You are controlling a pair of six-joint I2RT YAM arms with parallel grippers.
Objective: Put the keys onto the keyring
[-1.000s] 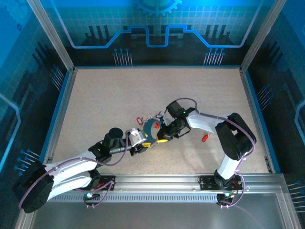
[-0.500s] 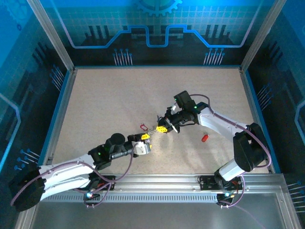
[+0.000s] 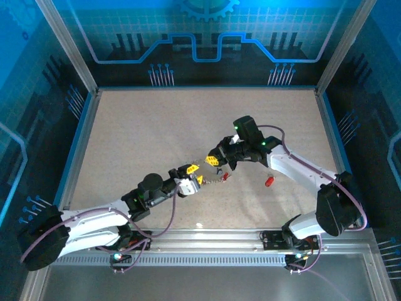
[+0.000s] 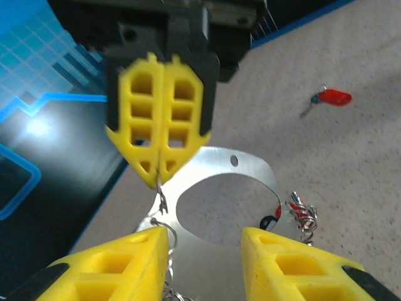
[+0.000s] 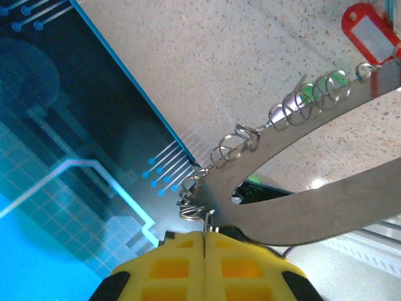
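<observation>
Pinching a thin wire link (image 4: 161,200) at the edge of the keyring (image 4: 250,179), the right gripper (image 4: 158,172) has its yellow jaws pressed fully together. The left gripper (image 4: 205,241) stands just beside the keyring, jaws partly apart, gripping nothing. One red key (image 4: 332,97) lies on the table (image 4: 351,163), well apart from the keyring. A small coil (image 4: 301,214) hangs at the keyring's far side.

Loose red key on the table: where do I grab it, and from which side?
Probably best to take the red key by its broad red head, coming straight down from above: it lies flat on the table, apart from everything else, and its thin shaft gives little to pinch.
</observation>
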